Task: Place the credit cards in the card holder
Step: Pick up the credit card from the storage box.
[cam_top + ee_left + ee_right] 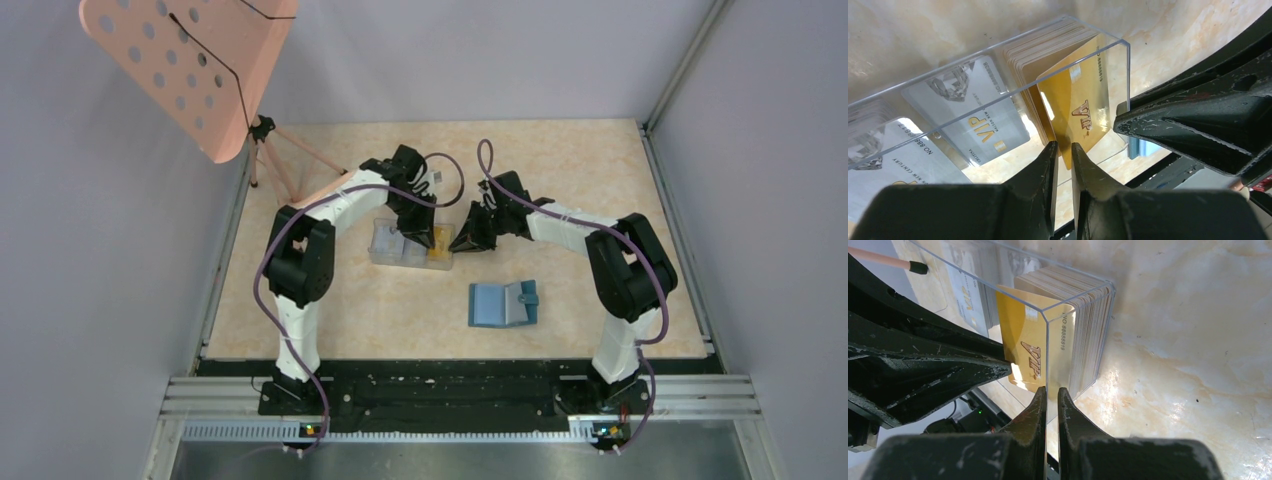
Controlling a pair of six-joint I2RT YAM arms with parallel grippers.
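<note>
Nothing in card holder (495, 305) yet; left end effector (1063, 148) narrow at gold card (1078, 102), hold unclear; right end effector (1052, 391) clamped on clear box (1047, 350).

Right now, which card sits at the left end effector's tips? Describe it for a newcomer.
On the beige table, find the clear plastic box between the arms. In its end compartment, a gold card marked VIP stands tilted beside a packed stack; the next compartment holds silver cards.
</note>
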